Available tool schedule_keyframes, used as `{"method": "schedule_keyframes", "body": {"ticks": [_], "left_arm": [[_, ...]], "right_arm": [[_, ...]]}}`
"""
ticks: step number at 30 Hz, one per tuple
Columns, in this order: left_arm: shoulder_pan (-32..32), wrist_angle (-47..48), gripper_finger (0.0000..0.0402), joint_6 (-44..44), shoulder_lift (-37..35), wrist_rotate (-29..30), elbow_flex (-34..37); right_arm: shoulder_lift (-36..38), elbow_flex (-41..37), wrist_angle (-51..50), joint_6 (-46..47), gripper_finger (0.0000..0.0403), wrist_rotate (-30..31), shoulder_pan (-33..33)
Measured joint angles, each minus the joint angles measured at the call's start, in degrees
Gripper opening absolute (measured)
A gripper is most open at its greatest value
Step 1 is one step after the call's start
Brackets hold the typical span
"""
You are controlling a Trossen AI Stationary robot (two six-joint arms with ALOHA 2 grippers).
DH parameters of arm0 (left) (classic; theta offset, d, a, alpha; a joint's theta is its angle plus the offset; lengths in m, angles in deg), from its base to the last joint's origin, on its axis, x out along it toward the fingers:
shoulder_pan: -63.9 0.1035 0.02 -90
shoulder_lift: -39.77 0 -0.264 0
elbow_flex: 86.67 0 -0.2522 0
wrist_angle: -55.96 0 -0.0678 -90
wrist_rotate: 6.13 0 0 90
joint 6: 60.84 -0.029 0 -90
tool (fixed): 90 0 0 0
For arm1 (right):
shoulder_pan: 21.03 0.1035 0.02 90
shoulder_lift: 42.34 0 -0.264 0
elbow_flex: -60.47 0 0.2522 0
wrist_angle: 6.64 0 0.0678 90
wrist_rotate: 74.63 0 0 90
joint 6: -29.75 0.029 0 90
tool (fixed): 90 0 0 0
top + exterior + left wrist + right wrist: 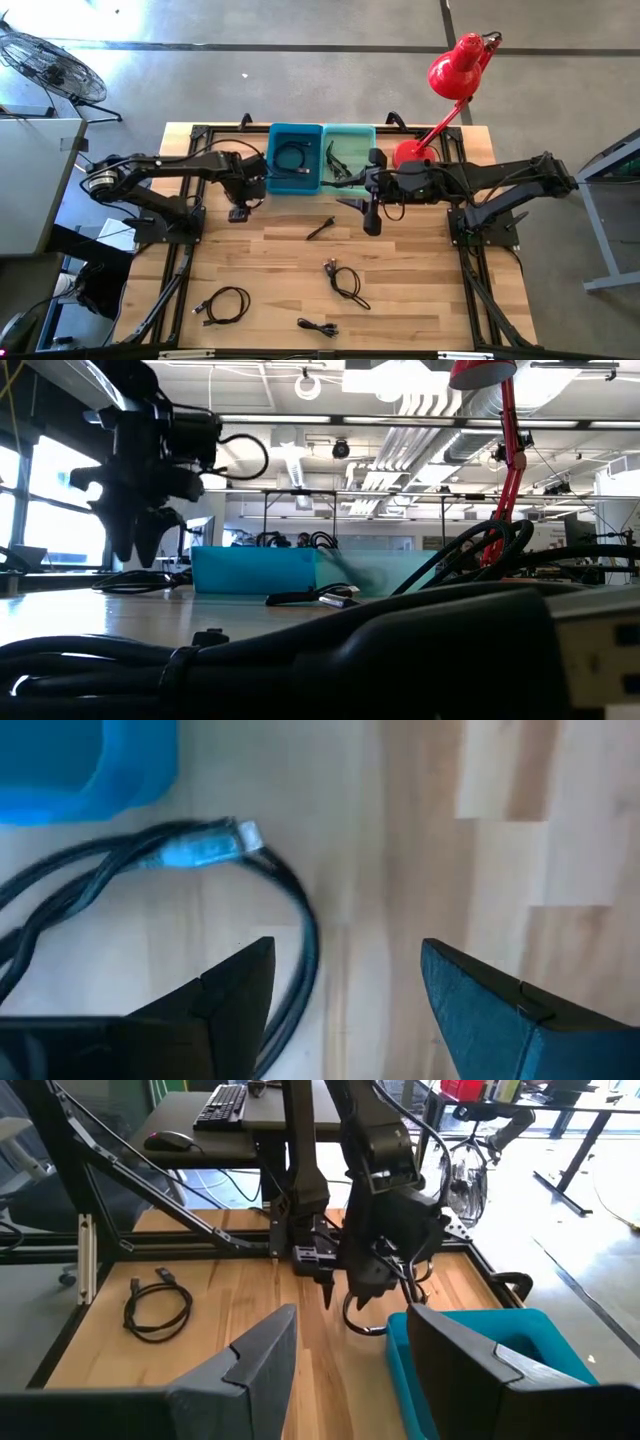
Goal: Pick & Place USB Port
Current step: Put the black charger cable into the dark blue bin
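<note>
A black USB cable (pixel 290 920) with a pale blue plug (pixel 205 848) lies on the wooden table beside the blue bin's near left corner (pixel 90 780). My left gripper (pixel 345 985) points down just above it, open. Part of the loop runs by one finger without touching it. The left wrist view shows that gripper (pixel 350 1285) over the loop (pixel 365 1327). My right gripper (pixel 372 212) hovers open, high in front of the teal bin (pixel 350 155), holding nothing. The blue bin (pixel 296 160) holds a coiled black cable.
More black cables lie loose on the table: one at mid-table (pixel 320 228), one nearer (pixel 345 282), one at near left (pixel 225 305), one by the near edge (pixel 318 326). A red desk lamp (pixel 455 75) stands at the far right. Black frame rails run along both sides.
</note>
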Motion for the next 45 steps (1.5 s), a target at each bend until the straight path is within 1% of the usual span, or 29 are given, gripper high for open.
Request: {"method": "schedule_keyframes", "body": {"ticks": [3, 10, 13, 16, 19, 21, 24, 27, 31, 32, 35, 38, 40, 43, 45], "left_arm": [[0.0, -1.8, 0.0248, 0.6, 0.0, 1.5, 1.9], [0.0, -5.5, 0.0248, 0.6, 0.0, 1.8, 5.8], [0.0, -8.1, 0.0248, 0.6, 0.0, 3.4, 7.7], [-0.1, -10.4, 0.0248, 0.4, -0.2, 6.2, 9.9], [-0.1, -12.1, 0.0243, 2.3, -0.3, 7.7, 11.6], [-0.1, -12.6, 0.0228, 2.9, -0.3, 8.5, 12.2], [-0.1, -13.4, 0.0186, 3.1, -0.2, 8.9, 12.4], [0.0, -13.9, 0.0127, 3.1, -0.2, 10.2, 12.4], [0.0, -14.1, 0.0024, 1.2, -0.1, 11.8, 12.4], [0.0, -14.0, 0.0015, 1.2, -0.1, 11.9, 12.4], [0.0, -13.5, 0.0016, 1.0, -0.1, 11.6, 12.4], [0.0, -12.2, 0.0007, 1.5, -1.0, 10.8, 12.4], [0.0, -9.7, 0.0008, 1.8, -1.9, 10.3, 11.6], [0.0, -3.1, 0.0005, 1.9, -3.7, 10.4, 10.0], [0.0, -2.5, 0.0004, 2.0, -5.2, 10.8, 7.9]], "right_arm": [[0.0, 0.0, 0.0, 0.0, 0.0183, 0.0, 0.0], [0.0, 0.0, 0.0, 0.0, 0.0183, 0.0, 0.0], [0.0, 0.0, 0.0, 0.0, 0.0183, 0.0, 0.0], [0.0, 0.0, 0.0, 0.0, 0.0183, 0.0, 0.0], [0.0, 0.0, 0.0, 0.0, 0.0183, 0.0, 0.0], [0.0, 0.0, 0.0, 0.0, 0.0183, 0.0, 0.0], [0.0, 0.0, 0.0, 0.0, 0.0183, 0.0, 0.0], [0.0, 0.0, 0.0, 0.0, 0.0183, 0.0, 0.0], [0.0, 0.0, 0.0, 0.0, 0.0183, 0.0, 0.0], [0.0, 0.0, 0.0, 0.0, 0.0183, 0.0, 0.0], [0.0, 0.0, 0.0, 0.0, 0.0183, 0.0, 0.0], [0.0, 0.0, 0.0, 0.0, 0.0183, 0.0, 0.0], [0.0, 0.0, 0.0, -0.2, 0.0183, 0.0, 0.0], [0.0, 0.0, 0.0, -0.5, 0.0183, 0.0, 0.0], [0.0, 0.0, 0.0, -1.0, 0.0183, 0.0, 0.0]]}}
